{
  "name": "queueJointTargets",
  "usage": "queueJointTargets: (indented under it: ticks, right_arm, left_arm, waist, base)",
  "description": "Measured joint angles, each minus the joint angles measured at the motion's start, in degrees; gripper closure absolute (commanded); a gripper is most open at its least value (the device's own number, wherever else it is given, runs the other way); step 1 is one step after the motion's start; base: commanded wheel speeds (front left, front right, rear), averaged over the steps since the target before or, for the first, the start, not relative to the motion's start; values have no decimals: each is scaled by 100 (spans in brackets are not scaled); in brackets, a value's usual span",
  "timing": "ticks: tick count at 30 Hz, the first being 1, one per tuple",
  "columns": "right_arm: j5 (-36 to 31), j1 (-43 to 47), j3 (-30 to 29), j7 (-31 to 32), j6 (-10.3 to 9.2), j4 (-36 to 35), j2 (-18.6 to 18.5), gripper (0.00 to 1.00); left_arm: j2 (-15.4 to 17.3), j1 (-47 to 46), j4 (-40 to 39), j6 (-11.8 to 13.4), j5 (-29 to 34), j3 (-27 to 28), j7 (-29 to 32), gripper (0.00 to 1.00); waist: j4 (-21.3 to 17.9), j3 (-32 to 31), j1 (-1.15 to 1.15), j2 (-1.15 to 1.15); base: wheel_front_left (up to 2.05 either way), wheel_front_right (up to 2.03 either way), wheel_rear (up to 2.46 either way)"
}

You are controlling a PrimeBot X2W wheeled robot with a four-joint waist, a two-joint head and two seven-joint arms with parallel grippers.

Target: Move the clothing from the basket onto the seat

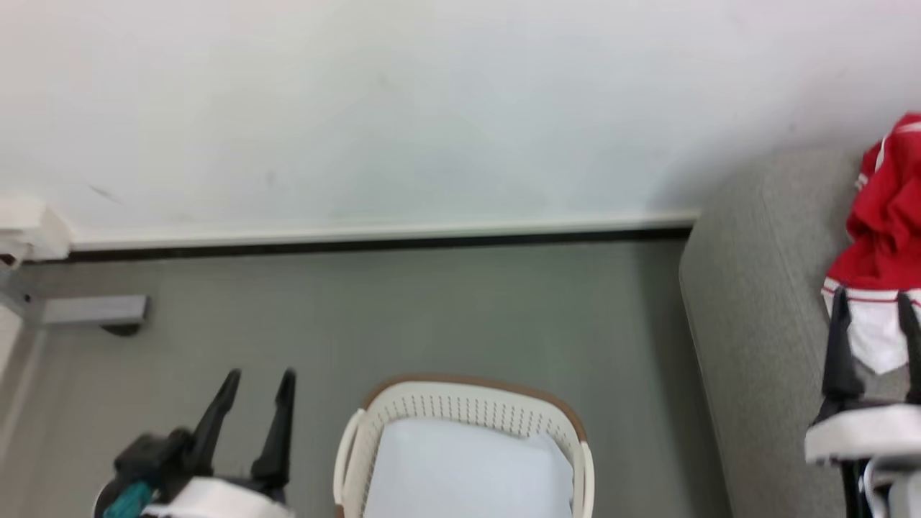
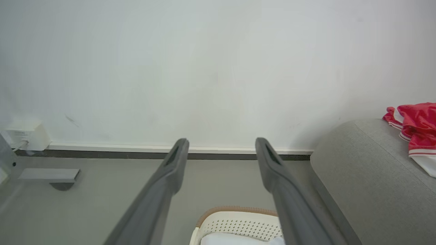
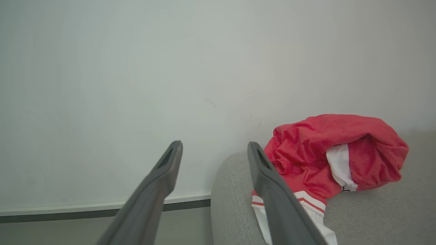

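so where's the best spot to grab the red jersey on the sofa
Probably the crumpled red hump of the jersey, coming down from above with the right gripper, whose jaws stand open beside it. That bunch rises off the sofa, so there are folds to pinch. The white hem lies flat against the fabric and offers less.

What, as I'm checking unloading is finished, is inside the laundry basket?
Inside the laundry basket a pale white sheet shows; the red jersey lies on the sofa. Anything under the sheet, and the basket's near end, is hidden.
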Motion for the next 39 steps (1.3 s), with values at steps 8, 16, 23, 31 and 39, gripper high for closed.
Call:
queueJointTargets:
  ticks: [8,16,23,31,39]
  right_arm:
    - [253,1283,553,-1,0,-552,-4,0]
    - [323,1862,945,-1,1,-656,-3,0]
    - [321,1952,1110,-1,1,-584,-7,0]
    - [272,1947,1176,-1,1,-531,-5,0]
    - [272,1940,1248,-1,1,-509,-4,0]
  left_arm:
    - [-424,715,293,-219,402,892,0,0]
    - [-825,1110,453,-768,957,1473,0,0]
    - [-1110,1206,509,-1003,1308,1863,0,0]
    - [-1278,1256,532,-1115,1514,2115,0,0]
    - [-1337,1266,471,-1140,1573,2089,0,0]
  waist:
    - [323,-705,0,0]
    - [297,-950,1,0]
    - [143,-978,2,0]
    - [131,-1012,3,0]
    - [154,-1018,2,0]
  base:
    - [0,0,0]
    - [0,0,0]
    - [0,0,0]
    - [0,0,0]
    - [0,0,0]
